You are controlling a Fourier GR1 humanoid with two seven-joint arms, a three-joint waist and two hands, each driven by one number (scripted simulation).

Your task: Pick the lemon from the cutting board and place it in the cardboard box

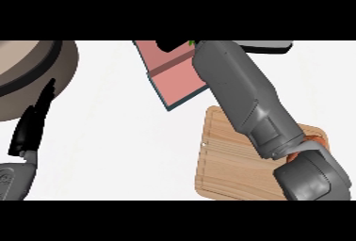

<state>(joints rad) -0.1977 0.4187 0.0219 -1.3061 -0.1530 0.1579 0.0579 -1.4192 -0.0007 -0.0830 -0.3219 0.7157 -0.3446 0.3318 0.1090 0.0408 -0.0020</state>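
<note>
A steep downward view onto a white table (118, 141). The robot's right grey forearm (243, 94) stretches diagonally from the lower right up toward the top centre, crossing a pale wooden cutting board with rounded corners (230, 169) and ending over a pinkish-red open cardboard box with dark edges (173, 75). The right hand (169, 45) shows only as a sliver of black at the top edge, over the box's far end, so whether its fingers are released, clenched or grasping anything cannot be told. The lemon is not visible anywhere: the bare part of the board shows none, and the arm hides much of the board and the box, so it may be inside the hidden hand, in the box, or under the forearm. A tiny green speck beside the hand is too small to identify. The left hand (31, 122) rests at the left edge, black fingers straight and pointing up, released, near a round brown-rimmed vessel (42, 66) in the upper left corner. The likely risk: if the lemon is held, letting go this near the box's far rim could send it rolling off onto the table.
</note>
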